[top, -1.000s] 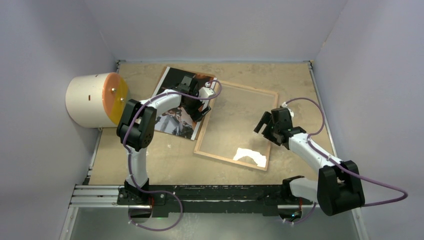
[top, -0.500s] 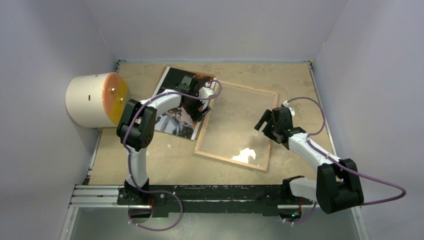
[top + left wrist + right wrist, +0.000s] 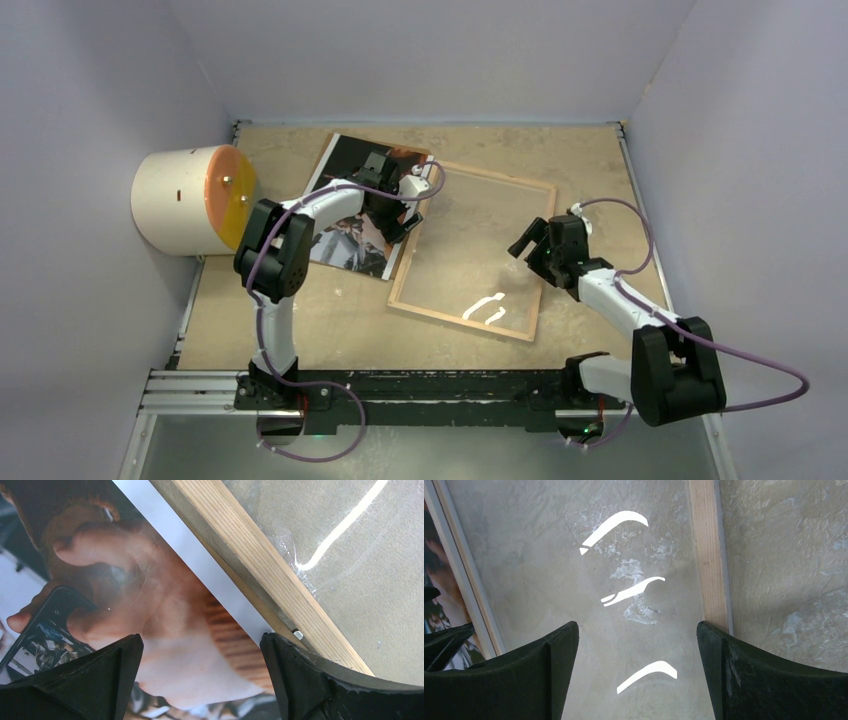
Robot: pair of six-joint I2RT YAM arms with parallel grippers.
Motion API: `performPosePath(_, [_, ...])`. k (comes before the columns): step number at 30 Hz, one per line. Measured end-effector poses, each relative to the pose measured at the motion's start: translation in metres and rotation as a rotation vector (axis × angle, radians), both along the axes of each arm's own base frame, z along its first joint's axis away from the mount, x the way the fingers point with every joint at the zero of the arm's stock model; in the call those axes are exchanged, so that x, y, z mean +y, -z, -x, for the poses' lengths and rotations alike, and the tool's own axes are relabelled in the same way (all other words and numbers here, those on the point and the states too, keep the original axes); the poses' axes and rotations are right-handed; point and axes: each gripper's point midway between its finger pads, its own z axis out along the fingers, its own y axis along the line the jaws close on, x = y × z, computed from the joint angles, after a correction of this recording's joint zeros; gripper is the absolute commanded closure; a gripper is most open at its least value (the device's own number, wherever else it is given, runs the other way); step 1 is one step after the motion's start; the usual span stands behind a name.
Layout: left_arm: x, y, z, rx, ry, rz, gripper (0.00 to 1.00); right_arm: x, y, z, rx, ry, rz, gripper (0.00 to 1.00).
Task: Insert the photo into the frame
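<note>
While the top view lists the photo [image 3: 348,240] flat on the bench [image 3: 300,320] at ten o'clock from the frame [image 3: 455,318], its right edge meeting the frame's left rail, the left pincer [image 3: 398,222] hangs over that seam with fingers apart, and the right pincer [image 3: 525,255], likewise apart and empty, hovers at the frame's three o'clock rail. Left wrist view: photo face up, white border against the wooden rail, nothing gripped. Right wrist view: bare glass pane [image 3: 549,555] between spread fingers, photo at nine o'clock; insertion judged wholly outstanding.
</note>
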Motion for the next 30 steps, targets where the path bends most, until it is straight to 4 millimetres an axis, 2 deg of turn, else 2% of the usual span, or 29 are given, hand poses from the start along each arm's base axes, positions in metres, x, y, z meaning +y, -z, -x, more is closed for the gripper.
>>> performPosePath(20, [0.0, -0.001, -0.001, -0.005, 0.003, -0.005, 0.02, 0.003, 0.005, -0.002, 0.001, 0.005, -0.047, 0.1])
performPosePath(30, [0.0, -0.001, -0.001, -0.012, 0.006, -0.014, 0.02, 0.001, 0.006, -0.012, 0.011, -0.016, -0.009, 0.09])
